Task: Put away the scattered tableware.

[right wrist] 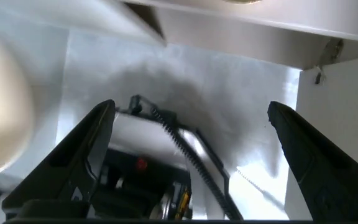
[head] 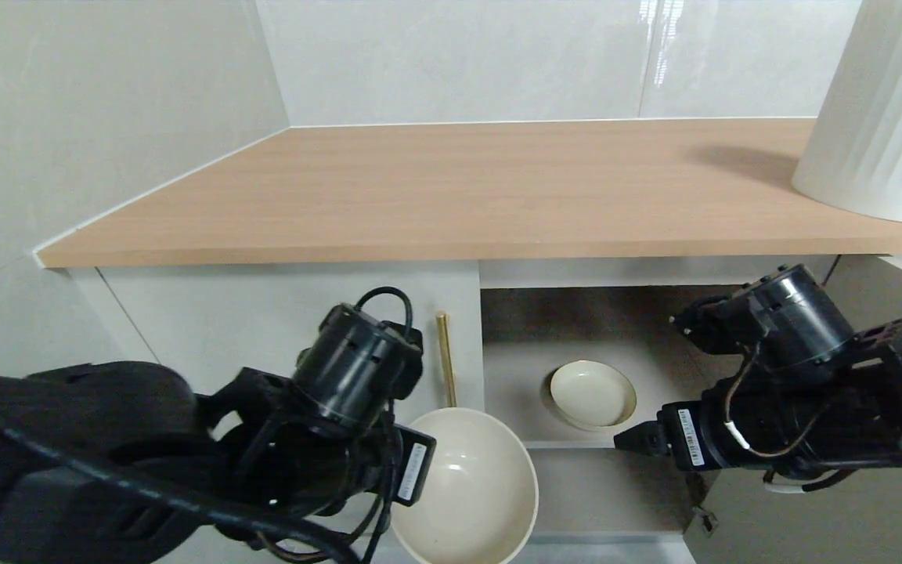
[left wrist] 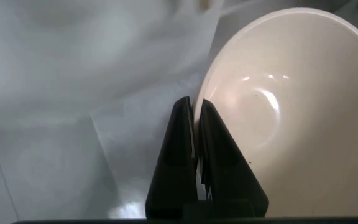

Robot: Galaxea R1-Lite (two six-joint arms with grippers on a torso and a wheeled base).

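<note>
Holding the bowl (left wrist: 291,112), rim pinched in my left pincer (left wrist: 196,107); right pincer (right wrist: 191,109) spread, empty. Next, I reckon: slide it onto the shelf (head: 510,380) ahead, beside the small dish (head: 593,394).

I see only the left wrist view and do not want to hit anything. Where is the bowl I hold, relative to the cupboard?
Observer: The large bowl, its rim pinched by the left gripper, hangs in front of the closed door, near its brass handle.
Operator: Is any part of the cupboard open?
Observer: Yes, the compartment to the right of that door is open, with a small dish on its shelf.
Operator: Is the right arm in the way?
Observer: The right gripper is open and empty. It is in front of that compartment, to the right of the small dish.
</note>
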